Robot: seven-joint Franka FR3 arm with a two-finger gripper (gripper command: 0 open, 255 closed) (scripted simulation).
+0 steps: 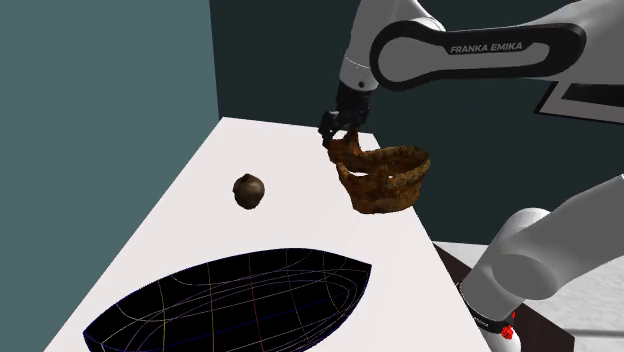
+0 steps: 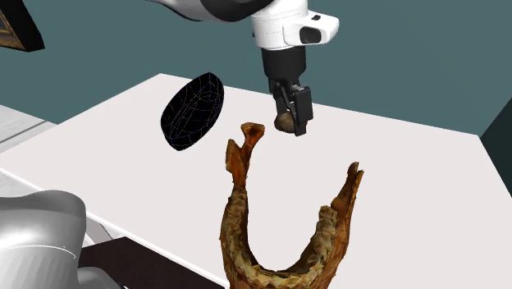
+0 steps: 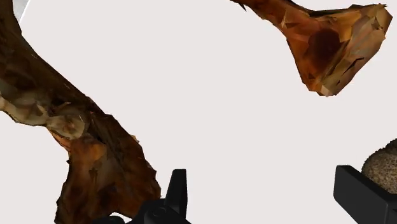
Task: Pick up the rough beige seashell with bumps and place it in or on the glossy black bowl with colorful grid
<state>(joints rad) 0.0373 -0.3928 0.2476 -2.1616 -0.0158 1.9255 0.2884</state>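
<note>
Wrist view shows our gripper [image 3: 259,173] spread wide and empty. The shell [image 3: 383,167] lies on the table [image 3: 222,95] just outside one finger, so we should centre over it, clear of the brown bone [image 3: 83,146], before lowering.

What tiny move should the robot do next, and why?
Probably slide the end effector sideways toward the seashell. Its fingers are open, but the seashell sits just outside one finger, not between them. The brown curved bone lies close by, so centring over the seashell before lowering seems safest.
</note>
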